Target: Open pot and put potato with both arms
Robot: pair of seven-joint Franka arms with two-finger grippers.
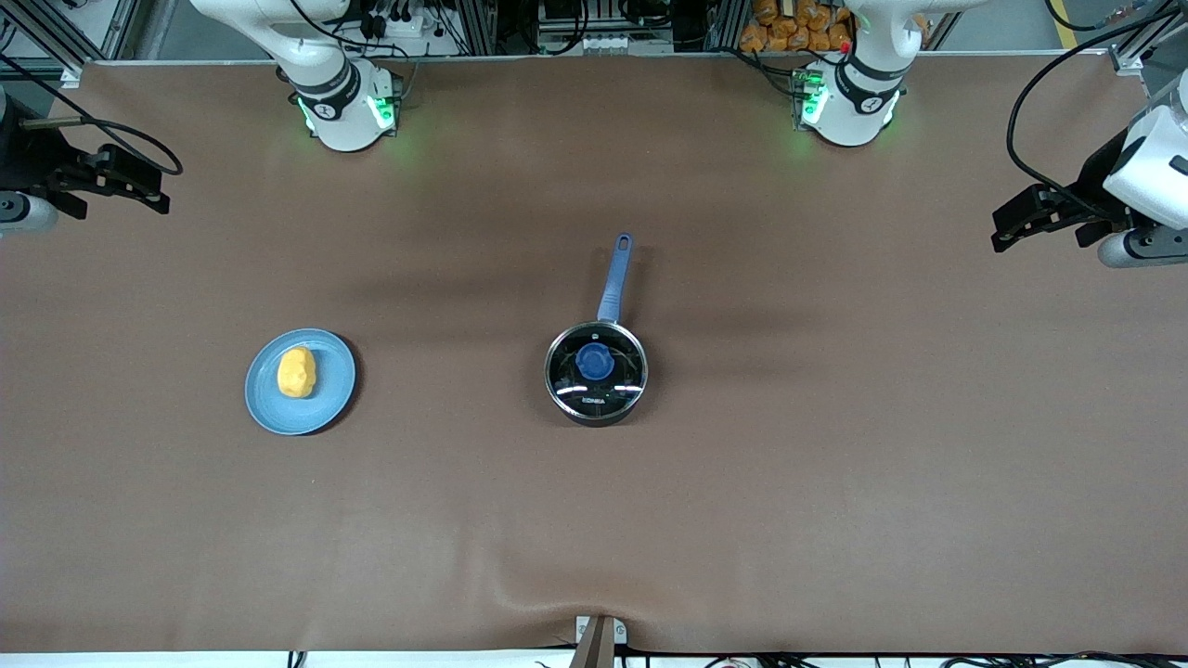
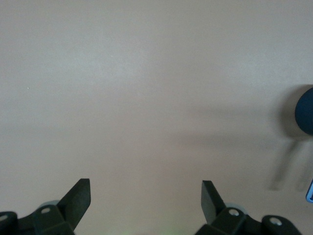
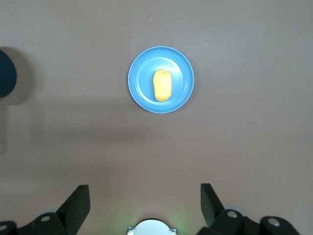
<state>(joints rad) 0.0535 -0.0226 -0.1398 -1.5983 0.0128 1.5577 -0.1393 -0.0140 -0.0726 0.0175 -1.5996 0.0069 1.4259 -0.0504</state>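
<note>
Potato (image 1: 297,372), a smooth yellow-orange oval, lies on a flat light-blue plate (image 1: 329,404) toward the right arm's end of the brown table (image 1: 835,464); likely light and firm, best pinched across its narrow width. Small black saucepan (image 1: 595,373) stands mid-table under a clear glass lid, liftable by its blue knob (image 1: 595,361). Left tool (image 1: 1007,229) and right tool (image 1: 153,190) hover spread at the table's ends.

Front camera high over the table (image 1: 835,520) — wrist cameras look straight down.

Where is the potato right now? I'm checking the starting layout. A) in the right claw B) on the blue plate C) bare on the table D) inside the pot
B: the potato lies on the blue plate, apart from the lidded pot, with both claws open and empty.
</note>
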